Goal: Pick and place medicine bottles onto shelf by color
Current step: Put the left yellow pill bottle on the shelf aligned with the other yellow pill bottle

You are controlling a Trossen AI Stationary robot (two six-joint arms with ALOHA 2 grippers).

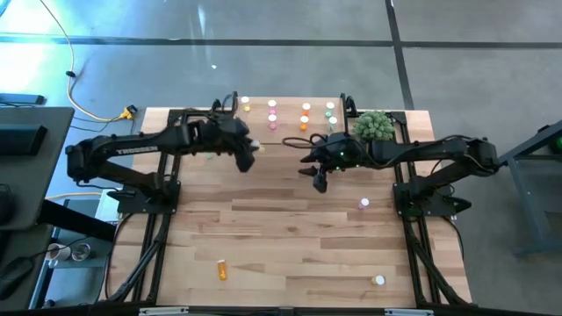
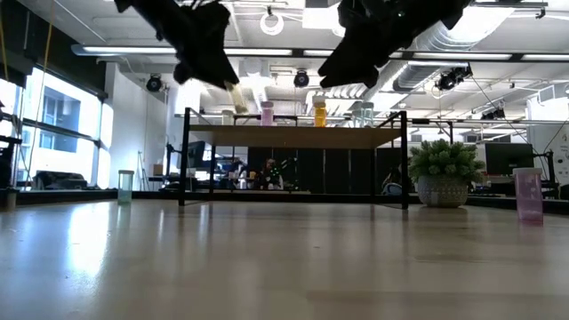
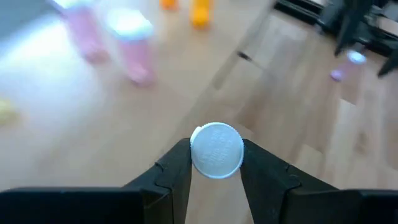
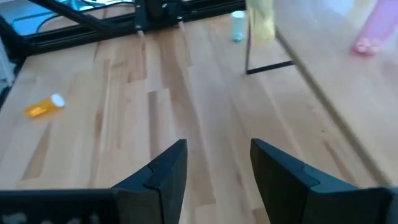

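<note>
The left gripper (image 3: 216, 180) is clamped on a white-capped medicine bottle (image 3: 216, 151), its cap pinched squarely between the two jaws, held above the front edge of the shelf (image 1: 290, 127). The right gripper (image 4: 217, 168) hangs in front of the shelf's right half, jaws apart and empty. Pink and orange bottles stand on the shelf
</note>
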